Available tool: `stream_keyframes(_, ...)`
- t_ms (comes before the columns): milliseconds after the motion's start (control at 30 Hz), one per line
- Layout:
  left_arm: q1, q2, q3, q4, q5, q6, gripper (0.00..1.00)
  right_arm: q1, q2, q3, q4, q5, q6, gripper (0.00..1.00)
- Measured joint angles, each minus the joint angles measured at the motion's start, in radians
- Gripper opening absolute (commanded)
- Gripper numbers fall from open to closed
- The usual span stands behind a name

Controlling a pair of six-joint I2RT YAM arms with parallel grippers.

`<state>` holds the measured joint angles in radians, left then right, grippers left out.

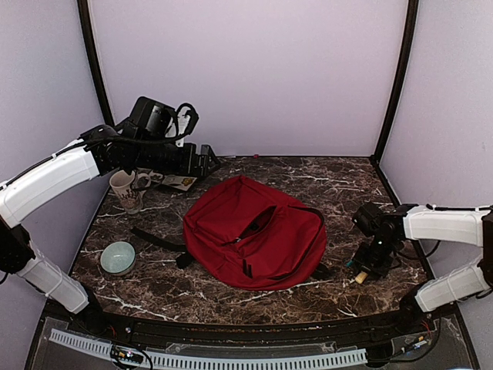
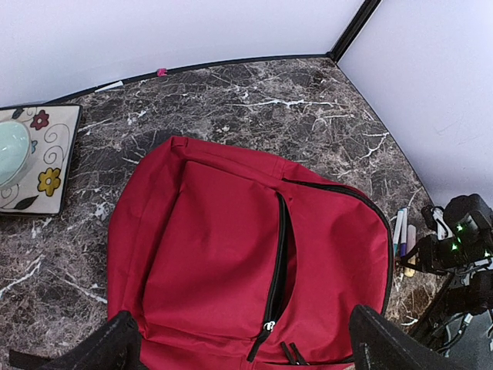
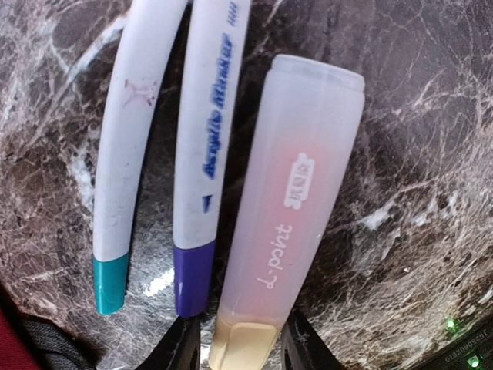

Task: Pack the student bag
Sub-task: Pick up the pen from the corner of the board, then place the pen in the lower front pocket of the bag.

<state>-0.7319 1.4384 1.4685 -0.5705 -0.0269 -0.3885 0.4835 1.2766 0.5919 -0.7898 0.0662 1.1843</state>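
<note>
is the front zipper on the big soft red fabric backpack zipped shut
No, the front zipper of the red fabric backpack is parted, with a dark gap along it.

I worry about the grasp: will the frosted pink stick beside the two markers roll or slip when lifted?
The pink stick looks smooth and flat-sided, so it may slip but is unlikely to roll against the purple-tipped marker. The right pincer straddles only its beige end, so it might tilt.
</note>
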Motion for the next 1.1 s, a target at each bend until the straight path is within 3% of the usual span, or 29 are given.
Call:
stream_keyframes(100, 0.000, 0.000, 0.000, 0.000, -0.001, 0.000, 0.97, 0.000, 0.017, 0.014, -0.020, 0.001, -0.019, 0.20)
stream_keyframes(667, 0.000, 0.000, 0.000, 0.000, -0.019, 0.013, 0.97, 0.000, -0.060, 0.006, -0.049, 0.021, -0.050, 0.20)
stream_keyframes(867, 0.000, 0.005, 0.005, 0.003, -0.014, 0.014, 0.97, 0.000, -0.151, 0.087, -0.097, 0.073, -0.069, 0.16)
stream_keyframes(1100, 0.000, 0.061, 0.064, 0.015, 0.059, 0.021, 0.97, 0.000, -0.235, 0.221, 0.012, 0.019, -0.241, 0.14)
